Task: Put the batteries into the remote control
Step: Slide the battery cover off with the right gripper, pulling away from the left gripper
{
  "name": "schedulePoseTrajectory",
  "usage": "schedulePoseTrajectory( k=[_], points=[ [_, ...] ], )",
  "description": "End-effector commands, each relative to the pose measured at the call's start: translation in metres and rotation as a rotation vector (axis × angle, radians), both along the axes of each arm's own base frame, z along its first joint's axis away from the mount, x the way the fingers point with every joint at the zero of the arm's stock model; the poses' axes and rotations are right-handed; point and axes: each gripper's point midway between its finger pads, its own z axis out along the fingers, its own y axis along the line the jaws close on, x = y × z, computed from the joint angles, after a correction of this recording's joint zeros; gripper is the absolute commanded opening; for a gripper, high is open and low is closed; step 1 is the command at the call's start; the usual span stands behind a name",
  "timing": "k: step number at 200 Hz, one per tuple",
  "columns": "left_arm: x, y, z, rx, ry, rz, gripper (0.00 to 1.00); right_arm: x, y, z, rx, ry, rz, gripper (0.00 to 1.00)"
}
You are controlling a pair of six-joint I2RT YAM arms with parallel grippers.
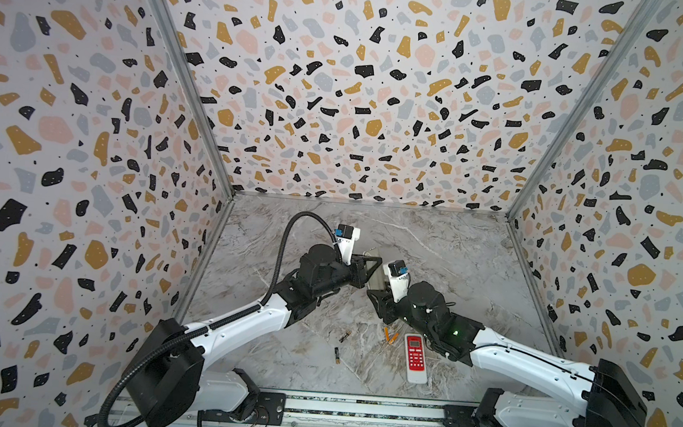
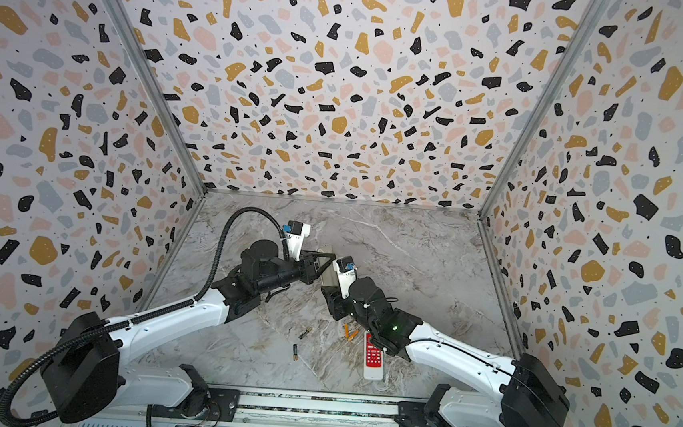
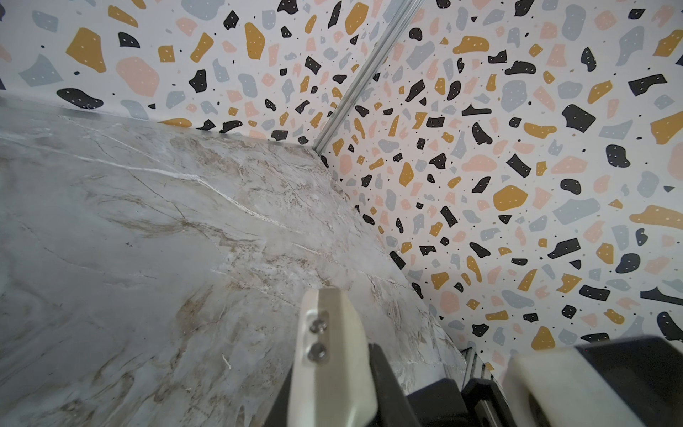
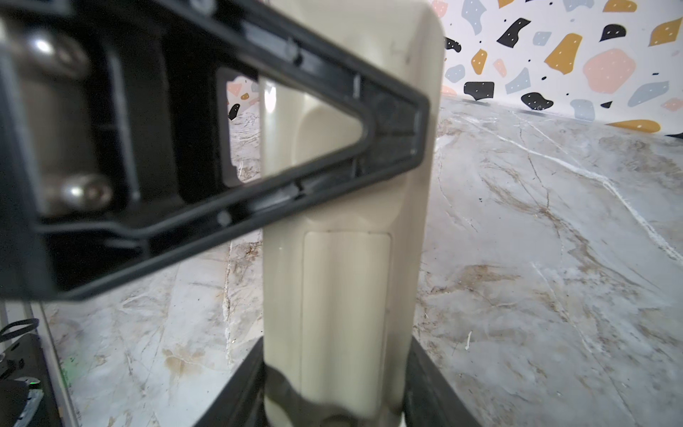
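A cream remote control [image 1: 375, 254] [image 2: 326, 249] is held off the table at mid-table, between both arms. My left gripper [image 1: 375, 267] [image 3: 332, 388] is shut on its upper part, front and back; the black left finger [image 4: 391, 111] crosses it. The remote's [image 4: 347, 295] lower end stands between the fingers of my right gripper [image 1: 379, 294] [image 4: 338, 369], which lie close on both sides; whether they press is unclear. Two black batteries [image 1: 344, 336] [image 1: 336, 354] and two orange batteries [image 1: 389, 335] lie loose near the front.
A red and white remote [image 1: 415, 358] [image 2: 373, 355] lies flat by the orange batteries, partly under the right arm. Patterned walls close in the marble table [image 1: 453, 252] on three sides. A metal rail [image 1: 358, 407] runs along the front edge.
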Motion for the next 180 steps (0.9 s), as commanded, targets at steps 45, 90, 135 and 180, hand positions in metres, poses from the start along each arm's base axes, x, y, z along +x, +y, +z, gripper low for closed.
schedulePoseTrajectory(
  k=[45, 90, 135, 180],
  points=[
    [0.000, 0.031, -0.029, 0.091, 0.156, -0.087, 0.00, -0.041, -0.027, 0.039, -0.076, -0.296, 0.169, 0.82],
    [-0.033, 0.019, -0.045, 0.026, 0.254, -0.267, 0.00, -0.060, -0.027, 0.049, -0.173, -0.524, 0.302, 0.81],
    [-0.056, 0.018, -0.053, 0.003, 0.309, -0.351, 0.00, -0.065, -0.010, 0.039, -0.282, -0.625, 0.400, 0.80],
    [-0.061, 0.018, -0.056, -0.009, 0.335, -0.374, 0.00, -0.067, 0.007, 0.028, -0.341, -0.659, 0.458, 0.81]
  ],
)
